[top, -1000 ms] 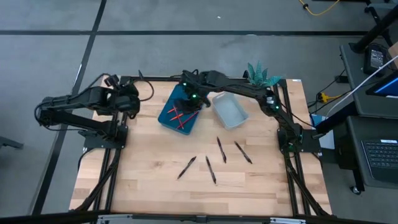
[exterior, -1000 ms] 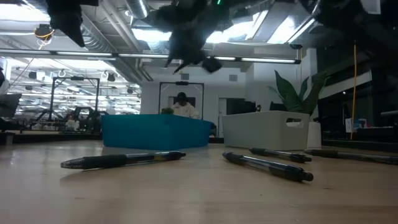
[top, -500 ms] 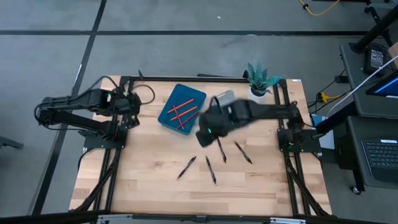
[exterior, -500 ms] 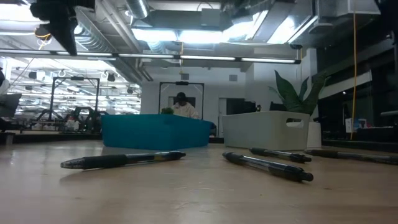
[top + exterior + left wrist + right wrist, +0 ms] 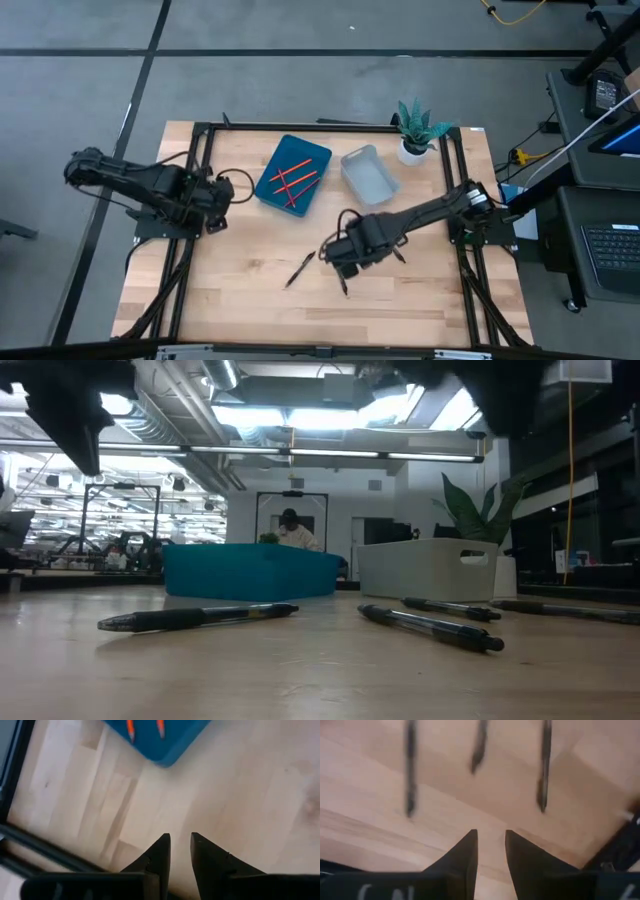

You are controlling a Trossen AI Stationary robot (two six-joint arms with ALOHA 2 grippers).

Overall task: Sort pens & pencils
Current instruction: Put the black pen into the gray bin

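Observation:
Several red pencils [image 5: 293, 180] lie in the blue tray [image 5: 268, 178] at the far middle of the table; their tips [image 5: 131, 727] also show in the left wrist view. Black pens lie flat on the wood: one [image 5: 300, 268] left of my right gripper, one [image 5: 342, 283] just nearer than it, and three [image 5: 479, 747] show ahead of its fingers. My right gripper [image 5: 348, 252] hangs above the pens, pointing down, open by a narrow gap [image 5: 491, 840] and empty. My left gripper [image 5: 218, 195] stands at the table's left edge, open a little [image 5: 180, 842], holding nothing.
A pale grey bin [image 5: 368, 175] stands right of the blue tray, and a potted plant [image 5: 418, 125] stands at the far right. The dark frame rails [image 5: 190, 240] run along both sides. Bare wood lies toward the near edge.
My right gripper has swung from above the blue tray toward the table's near edge and now hangs over the pens, pointing down. My left gripper has sunk and tipped downward, shifting toward the near edge. The pens and pencils have not moved.

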